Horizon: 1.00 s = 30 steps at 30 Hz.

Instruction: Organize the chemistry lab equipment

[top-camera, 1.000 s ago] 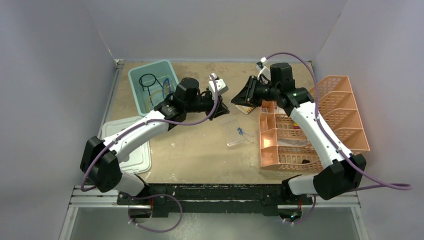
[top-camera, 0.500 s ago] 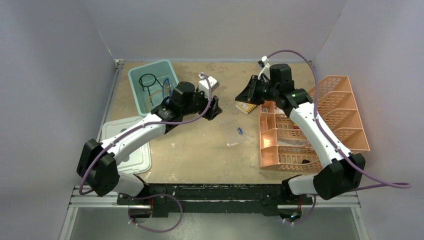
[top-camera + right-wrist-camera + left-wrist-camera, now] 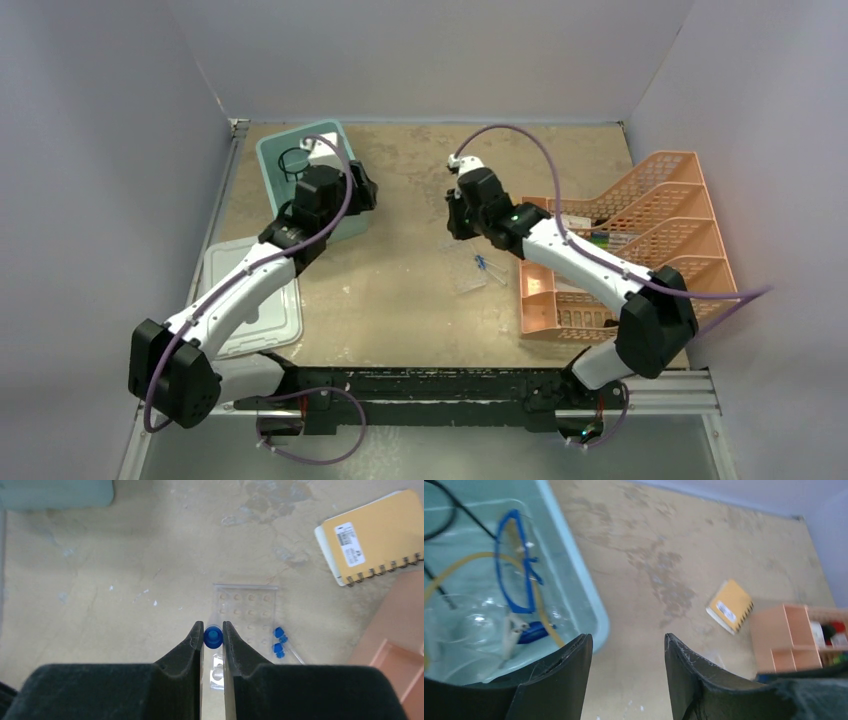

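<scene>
Right claw (image 3: 212,628) is clamped narrowly on one blue-capped tube (image 3: 213,636), held over the clear rack (image 3: 247,611), which lies flat on the desk (image 3: 125,555). Two loose blue-capped tubes (image 3: 278,643) are seen at the rack's right edge. A yellow spiral notebook (image 3: 372,535) lies farther back. Left claw (image 3: 626,644) is spread wide with nothing gripped, at the rim of the teal tub (image 3: 574,570). Blue-framed goggles (image 3: 519,565), amber tubing (image 3: 469,557) and a black wire tripod (image 3: 444,500) are contained in the tub.
</scene>
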### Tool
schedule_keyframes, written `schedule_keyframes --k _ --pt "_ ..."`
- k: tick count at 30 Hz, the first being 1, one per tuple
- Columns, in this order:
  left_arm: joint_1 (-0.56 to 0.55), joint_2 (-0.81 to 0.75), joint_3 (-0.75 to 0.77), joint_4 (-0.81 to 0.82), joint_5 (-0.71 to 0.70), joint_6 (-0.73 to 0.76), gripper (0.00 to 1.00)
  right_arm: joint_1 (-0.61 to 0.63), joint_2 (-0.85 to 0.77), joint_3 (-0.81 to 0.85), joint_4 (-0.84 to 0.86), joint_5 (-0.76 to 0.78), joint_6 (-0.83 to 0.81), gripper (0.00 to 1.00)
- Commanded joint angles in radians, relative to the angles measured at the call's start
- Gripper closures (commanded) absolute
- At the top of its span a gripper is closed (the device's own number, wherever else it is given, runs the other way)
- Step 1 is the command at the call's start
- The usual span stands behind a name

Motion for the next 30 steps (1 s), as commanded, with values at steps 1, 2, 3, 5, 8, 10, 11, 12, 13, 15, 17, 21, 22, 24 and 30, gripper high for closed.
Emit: schedule_keyframes --k 1,2,3,5,8,10,11,12,13,15,17,21,22,24,30 --pt "0.042 -0.062 0.104 -0.065 -0.116 -0.05 0.46 0.06 0.019 -0.057 0.154 0.15 -0.061 0.93" --pt "0.043 -0.072 0.113 -0.073 -0.119 -0.044 0.46 0.064 0.029 -0.065 0.171 0.156 -0.067 0.93" --pt "0.043 -0.079 0.125 -0.085 -0.122 -0.042 0.45 0.071 0.04 -0.069 0.184 0.169 -0.074 0.93" --pt "0.044 -0.078 0.15 -0.112 -0.112 -0.03 0.45 0.078 0.063 -0.062 0.195 0.177 -0.088 0.93" --pt "0.044 -0.064 0.172 -0.134 -0.093 -0.024 0.45 0.084 0.085 -0.05 0.21 0.182 -0.105 0.94" --pt "0.044 -0.06 0.175 -0.135 -0.09 -0.027 0.45 0.086 0.101 -0.048 0.216 0.172 -0.12 0.94" --pt "0.044 -0.059 0.176 -0.135 -0.089 -0.027 0.45 0.086 0.108 -0.053 0.218 0.169 -0.127 0.94" --pt "0.044 -0.058 0.177 -0.136 -0.088 -0.027 0.45 0.087 0.112 -0.058 0.218 0.163 -0.13 0.94" --pt "0.044 -0.056 0.178 -0.138 -0.088 -0.026 0.45 0.087 0.115 -0.064 0.228 0.153 -0.141 0.94" --pt "0.044 -0.05 0.177 -0.142 -0.084 -0.022 0.45 0.087 0.115 -0.076 0.254 0.124 -0.163 0.94" --pt "0.044 -0.041 0.18 -0.152 -0.078 -0.016 0.45 0.087 0.113 -0.08 0.265 0.089 -0.166 0.94" --pt "0.044 -0.033 0.18 -0.167 -0.086 0.001 0.45 0.087 0.112 -0.091 0.28 0.035 -0.168 0.94" --pt "0.044 -0.034 0.179 -0.169 -0.088 0.008 0.45 0.088 0.117 -0.092 0.275 0.03 -0.174 0.94" --pt "0.044 -0.037 0.176 -0.167 -0.094 0.011 0.45 0.089 0.124 -0.09 0.262 0.035 -0.187 0.94" --pt "0.044 -0.035 0.17 -0.161 -0.088 0.004 0.45 0.093 0.132 -0.089 0.226 0.096 -0.215 0.94"
